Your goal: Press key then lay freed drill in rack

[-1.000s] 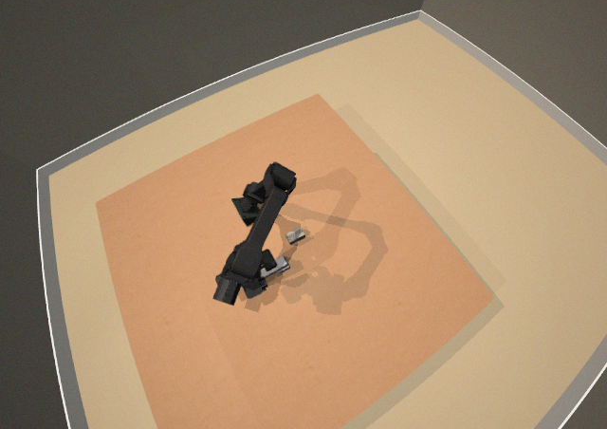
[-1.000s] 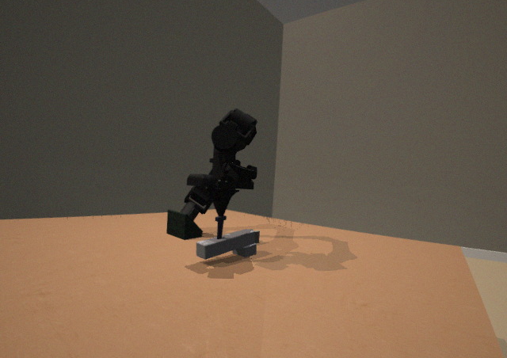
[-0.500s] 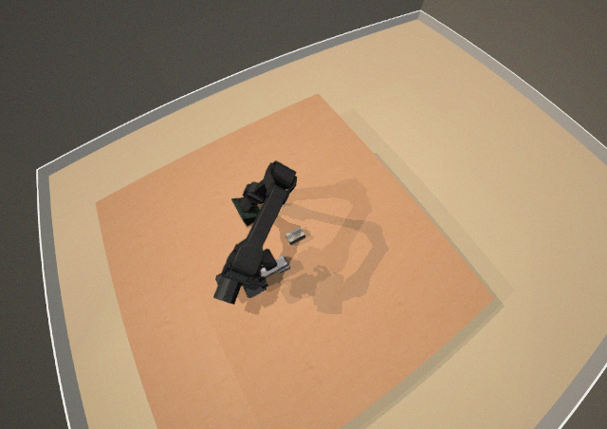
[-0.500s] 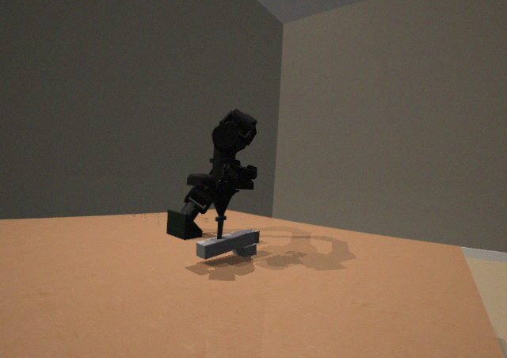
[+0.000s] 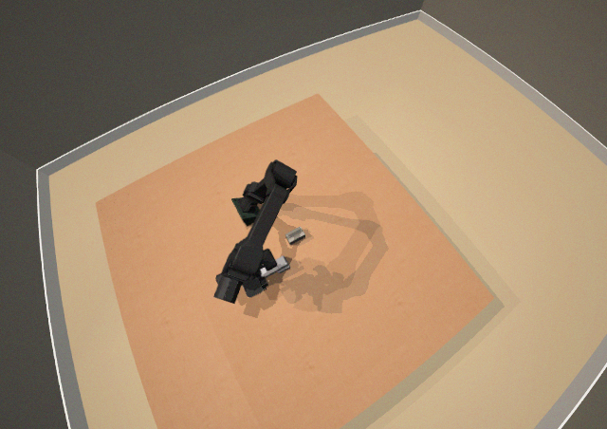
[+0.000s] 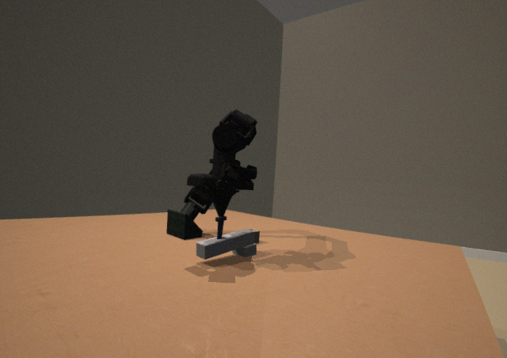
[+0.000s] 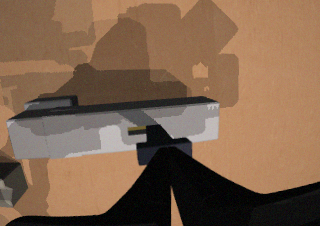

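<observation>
Top view: small grey rack on orange mat, nothing visible in it; arm crosses left of it, grey block near the wrist.

Exterior: gripper clenched on nothing, tips above dark key on the block.

Wrist: closed fingers over key; drill not distinguishable. Open mat right.

A single black arm rises from its base, folds at a raised elbow, and slopes forward and down over the worktop. Its wrist points the gripper straight downward. The two fingers are pressed together into a narrow point, with nothing between them.
</observation>
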Tool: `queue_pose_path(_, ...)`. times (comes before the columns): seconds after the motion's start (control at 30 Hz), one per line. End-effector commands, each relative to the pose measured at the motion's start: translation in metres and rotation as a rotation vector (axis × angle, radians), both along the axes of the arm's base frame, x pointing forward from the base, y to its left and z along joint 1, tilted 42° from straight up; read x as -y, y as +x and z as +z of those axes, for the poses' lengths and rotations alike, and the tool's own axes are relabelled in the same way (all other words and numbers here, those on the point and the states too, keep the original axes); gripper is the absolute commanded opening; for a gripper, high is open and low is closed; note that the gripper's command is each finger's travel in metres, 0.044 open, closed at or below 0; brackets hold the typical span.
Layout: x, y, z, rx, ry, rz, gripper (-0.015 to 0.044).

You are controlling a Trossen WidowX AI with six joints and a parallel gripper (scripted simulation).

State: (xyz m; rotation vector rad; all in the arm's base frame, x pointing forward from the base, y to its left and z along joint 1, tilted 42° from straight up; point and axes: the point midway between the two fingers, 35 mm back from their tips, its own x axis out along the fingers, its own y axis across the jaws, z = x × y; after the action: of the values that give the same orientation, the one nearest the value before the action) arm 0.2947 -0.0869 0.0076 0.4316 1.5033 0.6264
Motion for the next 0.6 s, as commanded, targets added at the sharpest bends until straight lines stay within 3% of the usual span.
queue_pose_path(0.0,-0.0169,-0.0089,-0.0150,-0.056,0.030,0.027,0.0000)
queue_pose_path(0.57,-0.0204,-0.0096,-0.0179,-0.056,0.030,0.027,0.0000)
